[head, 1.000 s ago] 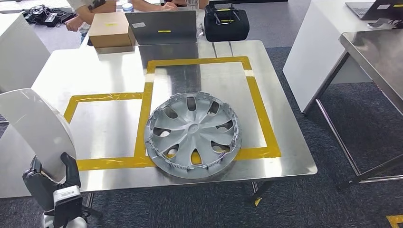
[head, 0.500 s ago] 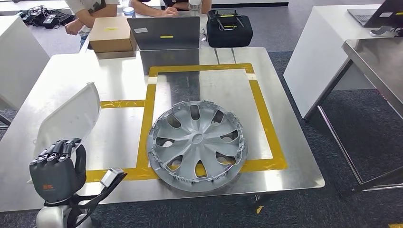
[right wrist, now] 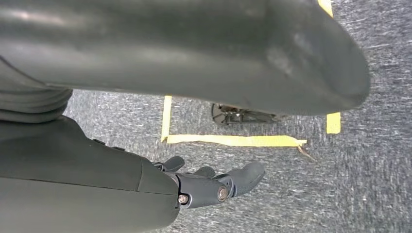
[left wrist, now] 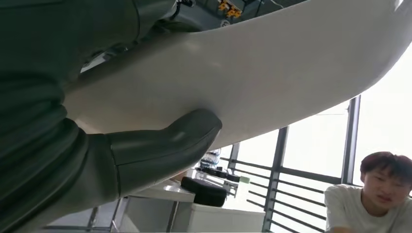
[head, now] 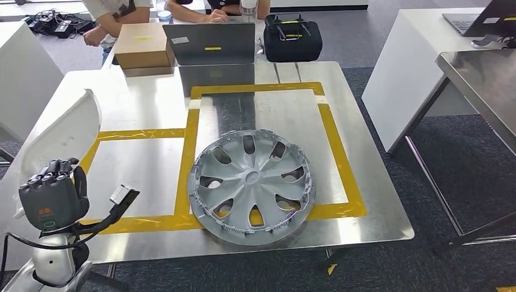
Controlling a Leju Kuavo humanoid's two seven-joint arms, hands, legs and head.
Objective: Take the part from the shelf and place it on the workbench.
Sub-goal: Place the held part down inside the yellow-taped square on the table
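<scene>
Two parts are visible at the steel workbench [head: 365, 201]. One, a silver wheel cover [head: 251, 184], already lies flat on the bench top, straddling the near strip of the yellow tape outline [head: 331, 140]. The other, a white curved panel [head: 64, 137], is gripped by the left hand [head: 52, 198] and held above the bench's left portion, near the smaller taped rectangle. In the left wrist view the thumb [left wrist: 160, 145] presses against the panel's pale underside [left wrist: 272, 73], confirming a firm grasp with the fingers wrapped over the edge.

The right hand [right wrist: 214, 182] hangs over grey carpet with floor tape beneath it; its fingers are loosely extended and apart, holding nothing.

Judged progress: pickup from the shelf and carry to the bench appear complete, since the panel is in hand and already over the table. Remaining are lowering it onto the surface, probably within the left taped area, and releasing it. The panel is not yet resting on the bench.

At the far edge stand a cardboard box [head: 143, 44], a laptop [head: 210, 42] and a black case [head: 292, 38]; people sit beyond them.
</scene>
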